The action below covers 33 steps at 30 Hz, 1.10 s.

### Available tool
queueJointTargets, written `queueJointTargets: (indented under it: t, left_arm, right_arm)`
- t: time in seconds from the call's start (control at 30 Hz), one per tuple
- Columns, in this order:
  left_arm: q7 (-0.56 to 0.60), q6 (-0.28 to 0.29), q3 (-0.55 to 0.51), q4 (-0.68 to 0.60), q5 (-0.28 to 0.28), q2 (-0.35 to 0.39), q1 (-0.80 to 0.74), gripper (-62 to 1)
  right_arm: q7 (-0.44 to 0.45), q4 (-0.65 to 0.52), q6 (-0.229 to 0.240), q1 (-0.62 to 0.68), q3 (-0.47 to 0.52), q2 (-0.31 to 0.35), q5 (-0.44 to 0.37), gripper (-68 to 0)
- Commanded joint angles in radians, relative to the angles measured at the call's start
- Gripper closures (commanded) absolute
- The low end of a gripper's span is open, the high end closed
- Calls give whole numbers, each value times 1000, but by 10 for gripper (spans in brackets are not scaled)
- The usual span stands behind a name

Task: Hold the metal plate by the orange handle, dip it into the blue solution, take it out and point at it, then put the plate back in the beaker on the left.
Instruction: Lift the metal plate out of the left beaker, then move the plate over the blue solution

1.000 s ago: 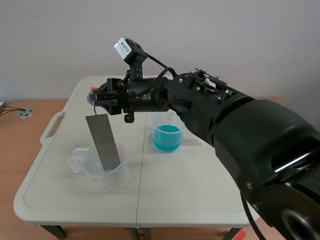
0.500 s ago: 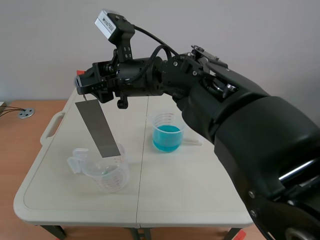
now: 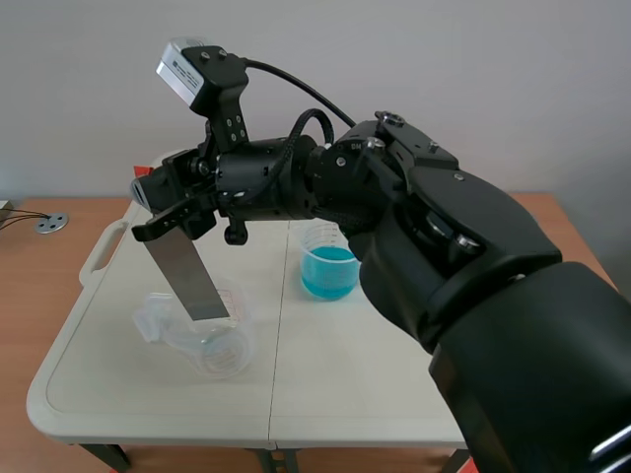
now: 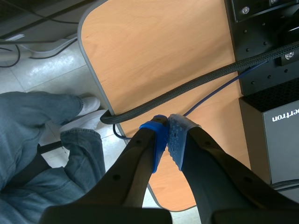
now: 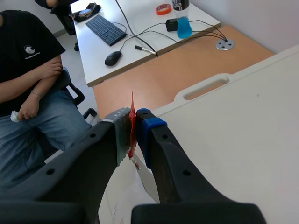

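The right arm reaches across from the right side, and its gripper point(image 3: 158, 219) is shut on the orange handle point(image 5: 132, 122) of the grey metal plate point(image 3: 185, 273). The plate hangs tilted, its lower end just above the clear beaker point(image 3: 209, 336) at the table's left. A second clear beaker holding blue solution point(image 3: 328, 269) stands near the table's middle. In the right wrist view the thin orange handle is pinched between the two pads. The left gripper point(image 4: 168, 139) is shut on nothing, off the table, above a wooden desk point(image 4: 154, 60).
The white folding table point(image 3: 394, 355) has a carry handle cut-out point(image 3: 103, 248) at its left edge. A person sits at a desk with a keyboard point(image 5: 105, 29) and mouse point(image 5: 113, 58) beyond the table. Black cables point(image 4: 196, 84) cross the wooden desk under the left gripper.
The right gripper has risen and swung leftward, lifting the plate out of the left beaker; the plate's lower end now hangs at the beaker's rim.
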<state>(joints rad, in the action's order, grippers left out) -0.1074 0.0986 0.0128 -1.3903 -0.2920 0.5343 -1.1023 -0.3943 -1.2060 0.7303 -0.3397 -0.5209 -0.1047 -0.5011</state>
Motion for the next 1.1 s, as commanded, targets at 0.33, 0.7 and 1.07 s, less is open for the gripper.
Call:
queueJointTargets:
  t: [0.33,0.7,1.07]
  left_arm:
    - [5,3,-1,-16,-3,-2,-8,-15]
    - [6,2,-1,-16,-3,-2,-8,-15]
    - [1,1,-4,-20,6,0,34,-15]
  right_arm:
    - [7,-183,15,33,3,0,43,-13]
    - [-12,-343,15,63,4,24,53,-13]
    - [-16,-473,15,63,44,85,52,-13]
